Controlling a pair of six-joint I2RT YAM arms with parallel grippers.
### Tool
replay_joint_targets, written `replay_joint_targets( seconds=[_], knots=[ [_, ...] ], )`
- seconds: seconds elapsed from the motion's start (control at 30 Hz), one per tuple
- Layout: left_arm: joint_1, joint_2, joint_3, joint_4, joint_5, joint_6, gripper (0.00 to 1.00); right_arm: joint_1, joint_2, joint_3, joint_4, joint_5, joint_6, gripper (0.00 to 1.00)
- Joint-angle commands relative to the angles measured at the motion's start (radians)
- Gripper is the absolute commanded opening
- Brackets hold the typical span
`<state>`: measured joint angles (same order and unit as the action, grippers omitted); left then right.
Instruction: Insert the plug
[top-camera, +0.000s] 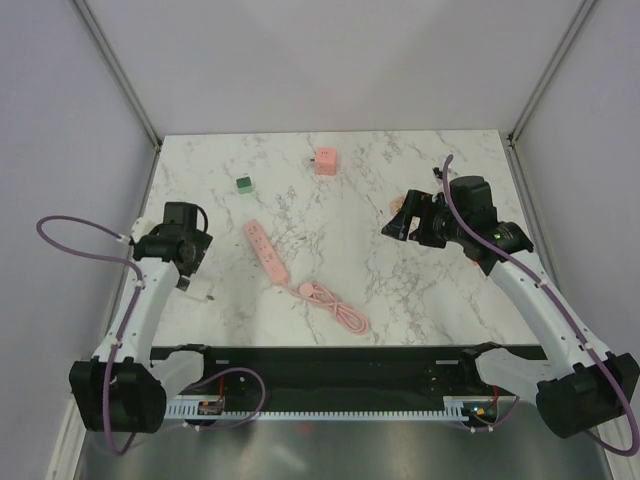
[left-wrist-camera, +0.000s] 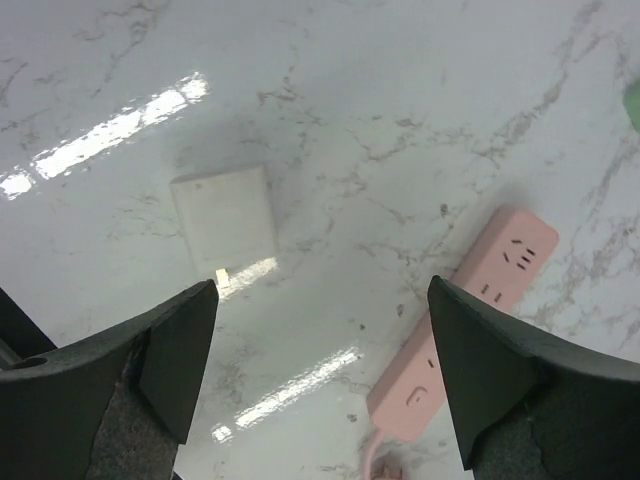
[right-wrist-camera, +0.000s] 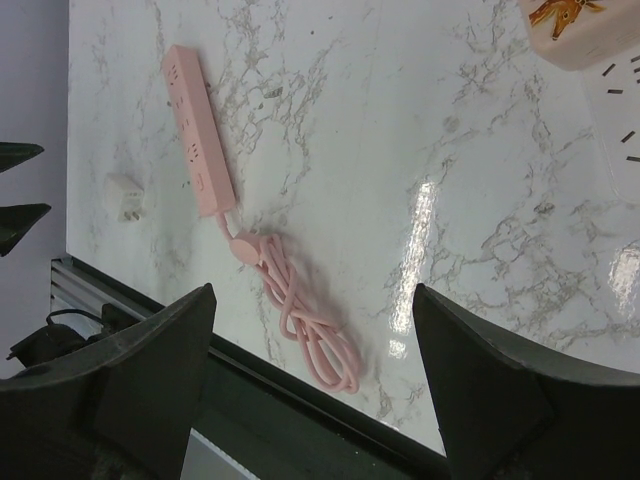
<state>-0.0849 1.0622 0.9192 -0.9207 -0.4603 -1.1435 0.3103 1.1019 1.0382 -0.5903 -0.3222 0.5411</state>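
As left gripper (left-wrist-camera: 322, 290) and right gripper (right-wrist-camera: 312, 292) gape, the plug (left-wrist-camera: 225, 220) lies beneath left's jaws.

You have on the bench (top-camera: 420, 290) one pink power strip (top-camera: 266, 250) with one coiled cord (top-camera: 338, 308), one white plug (left-wrist-camera: 225, 222), one pink cube (top-camera: 325, 162), one green cube (top-camera: 244, 184) and one peach printed block (right-wrist-camera: 575, 30).
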Motion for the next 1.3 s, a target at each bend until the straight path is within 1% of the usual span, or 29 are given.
replay_joint_targets(
  seconds=[0.0,0.03,0.13,0.27,0.37,0.47,0.57,0.67,0.7,0.77,0.8,0.83,0.87,0.9,0.93,0.97,1.0,1.03,1.07,1.1,1.13,1.17,1.23,1.27],
  knots=[
    [0.114,0.076,-0.052,0.005,0.061,0.033,0.93,0.003,-0.028,-0.004,0.027,-0.023,-0.013,0.87],
    [0.161,0.088,-0.065,0.019,0.075,0.037,0.94,0.004,-0.028,-0.004,0.026,-0.025,-0.015,0.87],
    [0.195,0.116,-0.118,0.078,0.092,0.033,0.94,0.003,-0.033,-0.007,0.026,-0.028,-0.016,0.87],
    [0.194,0.157,-0.183,0.137,0.118,0.005,0.92,0.003,-0.031,-0.009,0.027,-0.020,-0.021,0.88],
    [0.194,0.221,-0.206,0.155,0.106,-0.004,0.93,0.001,-0.024,-0.009,0.029,-0.024,-0.018,0.87],
    [0.192,0.245,-0.221,0.178,0.086,-0.013,0.94,0.003,-0.020,-0.009,0.027,-0.021,-0.020,0.88],
    [0.195,0.254,-0.237,0.222,0.094,-0.009,0.88,0.004,-0.019,-0.010,0.030,-0.021,-0.018,0.88],
    [0.194,0.251,-0.235,0.246,0.114,0.005,0.66,0.003,-0.019,-0.017,0.035,-0.021,-0.012,0.87],
    [0.192,0.243,-0.232,0.252,0.135,0.036,0.51,0.003,-0.017,-0.018,0.037,-0.021,-0.010,0.88],
    [0.189,0.225,-0.224,0.275,0.155,0.085,0.34,0.003,-0.008,-0.018,0.040,-0.023,-0.010,0.87],
    [0.177,0.210,-0.212,0.287,0.164,0.117,0.21,0.003,-0.005,-0.015,0.038,-0.032,-0.012,0.87],
    [0.165,0.191,-0.204,0.302,0.187,0.205,0.16,0.003,-0.002,-0.010,0.040,-0.040,-0.019,0.87],
    [0.124,0.144,-0.197,0.339,0.204,0.265,0.09,0.003,0.007,0.008,0.037,-0.046,-0.033,0.87],
    [0.097,0.119,-0.188,0.353,0.219,0.324,0.06,0.003,0.015,0.023,0.032,-0.049,-0.041,0.86],
    [0.049,0.096,-0.162,0.355,0.206,0.396,0.04,0.003,0.022,0.043,0.026,-0.049,-0.049,0.86],
    [0.009,0.038,-0.148,0.355,0.192,0.422,0.02,0.003,0.044,0.089,0.021,-0.055,-0.064,0.86],
    [-0.081,0.010,-0.129,0.362,0.178,0.447,0.02,0.003,0.058,0.117,0.023,-0.066,-0.069,0.86],
    [-0.126,-0.022,-0.126,0.381,0.176,0.517,0.02,0.003,0.076,0.146,0.018,-0.080,-0.070,0.85],
    [-0.212,-0.077,-0.122,0.394,0.180,0.546,0.02,0.003,0.116,0.213,0.003,-0.083,-0.064,0.85],
    [-0.249,-0.108,-0.128,0.446,0.192,0.576,0.02,0.003,0.137,0.248,-0.002,-0.093,-0.058,0.85],
    [-0.278,-0.134,-0.135,0.473,0.256,0.631,0.02,0.003,0.159,0.281,-0.003,-0.142,-0.050,0.85],
    [-0.300,-0.155,-0.144,0.506,0.299,0.655,0.02,0.003,0.205,0.337,-0.006,-0.175,-0.038,0.84],
    [-0.352,-0.221,-0.170,0.567,0.385,0.707,0.02,0.009,0.246,0.384,-0.012,-0.259,0.002,0.80],
    [-0.371,-0.244,-0.180,0.585,0.403,0.726,0.02,0.025,0.274,0.419,-0.022,-0.265,0.006,0.79]
  ],
)
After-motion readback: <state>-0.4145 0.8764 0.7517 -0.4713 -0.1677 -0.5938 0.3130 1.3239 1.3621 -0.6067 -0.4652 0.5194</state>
